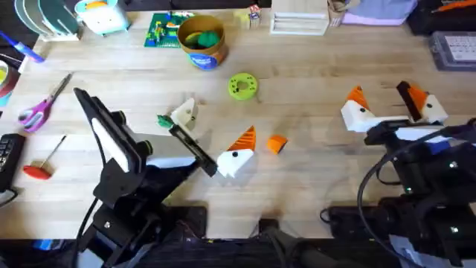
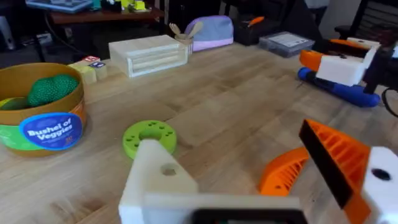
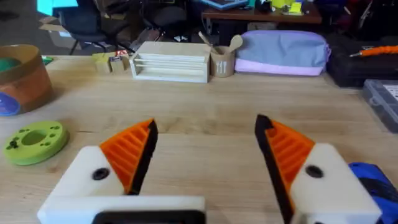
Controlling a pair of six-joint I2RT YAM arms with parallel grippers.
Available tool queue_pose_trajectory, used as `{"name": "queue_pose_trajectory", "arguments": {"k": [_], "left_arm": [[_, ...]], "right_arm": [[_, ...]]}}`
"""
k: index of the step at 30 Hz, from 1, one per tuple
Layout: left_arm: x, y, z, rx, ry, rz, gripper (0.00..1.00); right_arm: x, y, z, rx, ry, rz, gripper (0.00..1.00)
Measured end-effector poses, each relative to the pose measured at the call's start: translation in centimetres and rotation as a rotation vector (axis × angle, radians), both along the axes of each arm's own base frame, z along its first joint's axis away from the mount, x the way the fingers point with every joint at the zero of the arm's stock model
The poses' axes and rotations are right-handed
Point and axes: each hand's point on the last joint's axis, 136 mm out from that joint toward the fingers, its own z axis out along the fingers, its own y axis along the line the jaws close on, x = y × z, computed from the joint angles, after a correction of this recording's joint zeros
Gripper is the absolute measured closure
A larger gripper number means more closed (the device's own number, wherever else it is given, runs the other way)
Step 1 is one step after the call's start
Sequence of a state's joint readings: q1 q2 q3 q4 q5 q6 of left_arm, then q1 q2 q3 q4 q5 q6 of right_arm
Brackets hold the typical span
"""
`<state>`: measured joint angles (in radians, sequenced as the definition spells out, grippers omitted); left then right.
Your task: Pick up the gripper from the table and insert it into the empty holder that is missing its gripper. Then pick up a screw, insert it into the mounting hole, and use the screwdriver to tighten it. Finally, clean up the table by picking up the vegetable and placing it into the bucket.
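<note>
**Orange-ribbed pincers over a plank-grained worktop**

Wooden worktop (image 1: 312,67) with both arms low. We see the left pincer (image 1: 218,120) spread wide and empty along its black bar holder (image 1: 192,147): a plain white wedge finger (image 1: 184,113) at one end, an orange-ribbed one at the other. The leafy green vegetable (image 1: 163,120) lies just beside the white wedge. The right pincer (image 1: 383,97) is likewise parted, holding nothing, with the blue cigar-shaped screwdriver (image 2: 341,92) beside it. The cylindrical yellow bucket (image 1: 204,58) stands at the far side, near a lime-green disc (image 1: 242,86).
</note>
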<state>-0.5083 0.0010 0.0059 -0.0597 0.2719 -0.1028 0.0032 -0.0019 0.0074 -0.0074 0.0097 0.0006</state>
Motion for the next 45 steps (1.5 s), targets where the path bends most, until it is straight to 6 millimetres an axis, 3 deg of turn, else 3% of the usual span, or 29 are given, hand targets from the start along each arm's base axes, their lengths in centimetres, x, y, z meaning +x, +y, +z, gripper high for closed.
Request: {"name": "queue_pose_trajectory", "arguments": {"k": [9,21,29,36,45], "left_arm": [[0.1,0.1,0.0,0.0,0.0,0.006,0.008],[0.1,0.1,0.0,0.0,0.0,0.006,0.008],[0.1,0.1,0.0,0.001,0.0,0.006,0.008],[0.1,0.1,0.0,0.001,0.0,0.006,0.008],[0.1,0.1,0.0,0.001,0.0,0.006,0.007]], "right_arm": [[0.0,0.0,0.0,0.013,0.001,-0.001,0.009],[-0.3,1.2,-0.3,0.208,0.042,0.047,0.009],[-2.3,2.4,-2.3,0.184,0.242,0.107,0.009],[-3.3,2.7,0.8,0.15,0.234,0.132,0.01],[-2.0,3.5,3.2,0.14,0.341,0.174,0.009]]}}
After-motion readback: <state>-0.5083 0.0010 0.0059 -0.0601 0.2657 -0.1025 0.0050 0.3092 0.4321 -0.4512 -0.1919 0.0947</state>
